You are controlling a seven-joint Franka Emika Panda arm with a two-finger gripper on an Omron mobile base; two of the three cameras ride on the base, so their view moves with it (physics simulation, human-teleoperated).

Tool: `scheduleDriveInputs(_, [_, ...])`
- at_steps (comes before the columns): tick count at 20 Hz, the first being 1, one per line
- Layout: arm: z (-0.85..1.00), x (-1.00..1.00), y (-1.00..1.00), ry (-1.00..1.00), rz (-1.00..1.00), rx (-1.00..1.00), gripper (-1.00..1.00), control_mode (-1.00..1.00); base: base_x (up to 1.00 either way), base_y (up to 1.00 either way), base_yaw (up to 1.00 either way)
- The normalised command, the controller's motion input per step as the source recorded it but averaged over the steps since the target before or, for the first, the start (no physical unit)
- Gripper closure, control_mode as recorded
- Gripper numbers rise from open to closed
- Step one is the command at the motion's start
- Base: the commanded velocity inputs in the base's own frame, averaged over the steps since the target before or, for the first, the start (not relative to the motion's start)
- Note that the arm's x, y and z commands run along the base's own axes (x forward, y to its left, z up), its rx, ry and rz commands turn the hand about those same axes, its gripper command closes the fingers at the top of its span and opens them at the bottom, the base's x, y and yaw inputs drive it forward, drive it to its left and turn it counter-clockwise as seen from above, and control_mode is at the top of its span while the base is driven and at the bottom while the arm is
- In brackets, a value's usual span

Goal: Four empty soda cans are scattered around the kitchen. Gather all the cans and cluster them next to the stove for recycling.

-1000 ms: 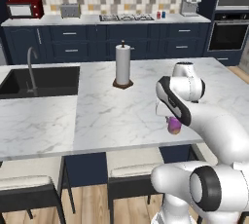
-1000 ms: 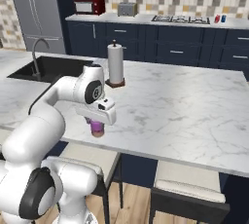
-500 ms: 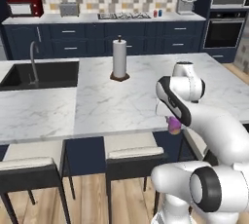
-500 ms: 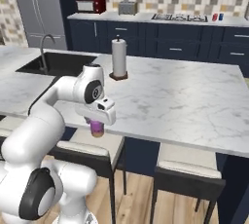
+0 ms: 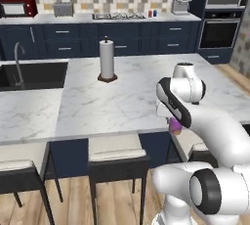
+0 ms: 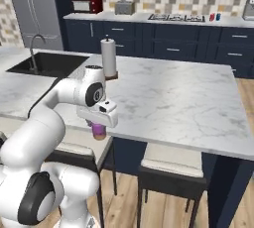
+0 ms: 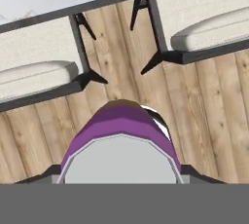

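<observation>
Purple soda can gripped by gripper — held past island counter edge, above stools and wood floor. Long axis vertical — silvery top faced toward hand camera.

Open marble ahead, stools below

The white marble island worktop lies bare save the tall white paper-towel roll; two cream-cushioned dark-framed stools crowd the wooden floor beneath.

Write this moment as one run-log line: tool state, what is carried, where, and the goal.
tool: shut on purple soda can | position: off island counter edge, above stools | goal: stove on far counter, two cans beside it
</observation>
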Motion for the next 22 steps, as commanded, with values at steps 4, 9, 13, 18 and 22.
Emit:
scheduleDriveInputs(4, [0.0, 0.0, 0.0, 0.0, 0.0, 0.0, 1.0, 1.0, 0.0, -0.64, 0.0])
scheduleDriveInputs(9, [0.0, 0.0, 0.0, 0.0, 0.0, 0.0, 1.0, 1.0, 0.0, -0.65, 0.01])
scheduleDriveInputs(13, [0.0, 0.0, 0.0, 0.0, 0.0, 0.0, 1.0, 1.0, 0.01, -0.65, 0.01])
scheduleDriveInputs(18, [0.0, 0.0, 0.0, 0.0, 0.0, 0.0, 1.0, 1.0, 0.02, -0.65, 0.02])
scheduleDriveInputs(22, [0.0, 0.0, 0.0, 0.0, 0.0, 0.0, 1.0, 1.0, 0.05, -0.65, 0.02])
